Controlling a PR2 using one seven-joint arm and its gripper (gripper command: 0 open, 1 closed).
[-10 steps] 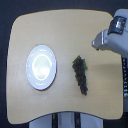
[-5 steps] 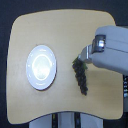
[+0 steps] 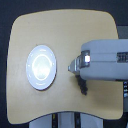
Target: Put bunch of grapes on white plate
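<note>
**Arm over the grapes, plate waiting**

Across the exterior view's left half sits the round, glossy white plate with its raised rim ring (image 3: 42, 86), resting flat on the pale wooden table with rounded corners (image 3: 65, 30). Nothing lies on the plate, and bare tabletop separates it from everything further along.

Moving toward the middle, the grey-white, boxy PR2 gripper (image 3: 74, 65) points its tapered tip toward the plate, with the bulky forearm stretching off to the exterior view's right edge. From this angle I cannot tell whether the jaws are spread or pressed together; the tip is blurred and seen from above.

Just below the arm's housing, the long dark purple-black bunch of grapes (image 3: 83, 88) peeks out, only its lower end showing. The rest is hidden beneath the arm, so whether the gripper touches the cluster cannot be told. The bunch lies on the table, well apart from the plate.

The step in hand looks like the reach and grasp. To do it well, the jaws should close across the cluster's narrow width near its middle, so that it hangs balanced. A soft, lumpy bunch probably sags and sheds grapes if pinched hard, so a gentle closure and a clear lift before crossing to the plate seem wise.
</note>
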